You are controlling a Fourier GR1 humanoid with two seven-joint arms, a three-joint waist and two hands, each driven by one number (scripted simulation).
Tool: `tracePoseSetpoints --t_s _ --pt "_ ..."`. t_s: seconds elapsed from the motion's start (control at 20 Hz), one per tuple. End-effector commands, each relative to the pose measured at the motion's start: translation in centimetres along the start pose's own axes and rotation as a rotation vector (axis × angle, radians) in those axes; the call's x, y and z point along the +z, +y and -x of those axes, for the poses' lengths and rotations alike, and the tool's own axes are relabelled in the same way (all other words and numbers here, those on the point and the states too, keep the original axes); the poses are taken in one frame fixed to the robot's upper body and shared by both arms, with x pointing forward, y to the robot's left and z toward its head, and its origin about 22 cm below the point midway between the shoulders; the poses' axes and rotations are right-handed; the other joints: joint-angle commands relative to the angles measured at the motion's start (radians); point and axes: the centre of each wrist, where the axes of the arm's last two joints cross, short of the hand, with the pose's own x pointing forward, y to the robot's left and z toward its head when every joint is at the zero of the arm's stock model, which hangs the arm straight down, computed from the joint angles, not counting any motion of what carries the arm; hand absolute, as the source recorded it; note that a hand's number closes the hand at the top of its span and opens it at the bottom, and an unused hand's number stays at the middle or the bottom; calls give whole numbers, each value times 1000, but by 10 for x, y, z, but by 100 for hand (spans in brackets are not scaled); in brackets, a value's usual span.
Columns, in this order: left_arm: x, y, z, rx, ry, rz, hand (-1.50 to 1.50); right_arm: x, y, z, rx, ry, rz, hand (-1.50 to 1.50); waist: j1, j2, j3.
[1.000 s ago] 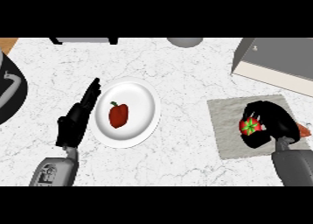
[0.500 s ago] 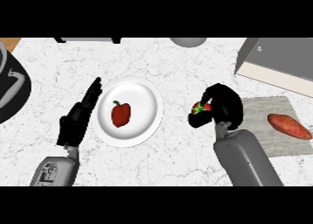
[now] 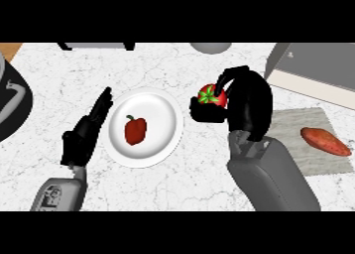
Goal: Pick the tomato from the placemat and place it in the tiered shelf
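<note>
While fingers (image 3: 243, 75) of the right hand (image 3: 246, 106) curl round the tomato (image 3: 212, 95), the fruit looks light, smooth and easily bruised; cupping its round sides seems safest.

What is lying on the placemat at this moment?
A sweet potato lies on the placemat. The right forearm covers its left edge, so that part is hidden. The tomato is held in the right robot hand.
</note>
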Motion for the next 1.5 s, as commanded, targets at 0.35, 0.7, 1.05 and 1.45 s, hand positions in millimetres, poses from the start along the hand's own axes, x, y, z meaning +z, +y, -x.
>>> tracePoseSetpoints --t_s 0.35,0.7,1.05,1.45 --pt "6 -15 -2 2 14 2 0 -7 -77 -57 38 75 337 150 -8 -1 0" --pt "1 -10 6 -3 16 -3 0 -20 -120 -68 111 81 500 150 -12 0 0" --pt "-3 7 7 7 -4 4 0 -65 -157 -63 101 94 567 150 -4 4 0" --pt "11 -5 -2 3 8 8 0 -98 -186 -51 150 107 657 150 1 3 1"
